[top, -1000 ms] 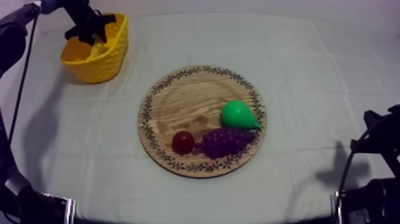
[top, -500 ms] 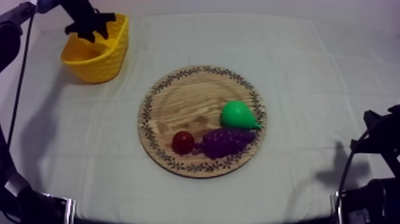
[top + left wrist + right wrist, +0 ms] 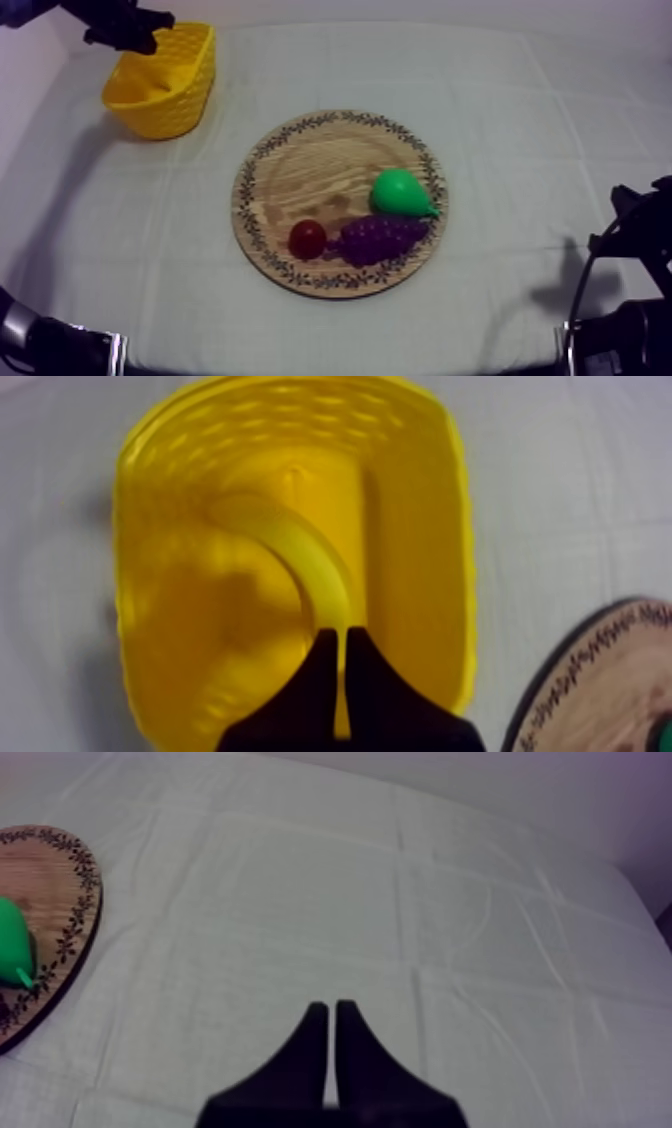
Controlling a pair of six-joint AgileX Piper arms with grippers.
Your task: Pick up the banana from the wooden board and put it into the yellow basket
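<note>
The left gripper point(image 3: 342, 638) hangs above the yellow basket point(image 3: 455, 526). Its two black fingers are pressed together into a narrow wedge and grip nothing. The thin yellow line between them seems to be the basket's inside showing through. Just beyond the fingertips the banana point(image 3: 300, 561) lies curved inside the basket, clear of the gripper. Seen from above, this gripper sits over the basket's far left rim.

To that gripper's right, well apart from the basket, the wooden board point(image 3: 310, 170) lies on the table point(image 3: 520, 120). On the board, nearer its front edge, are a small red fruit point(image 3: 307, 238), a bunch of grapes point(image 3: 380, 237) just beside it, and a pear point(image 3: 400, 192) just behind the grapes.

Farther right, the right gripper point(image 3: 331, 1008) points over the cloth, its fingers closed together on nothing. The board's edge and the pear are off to its left.
</note>
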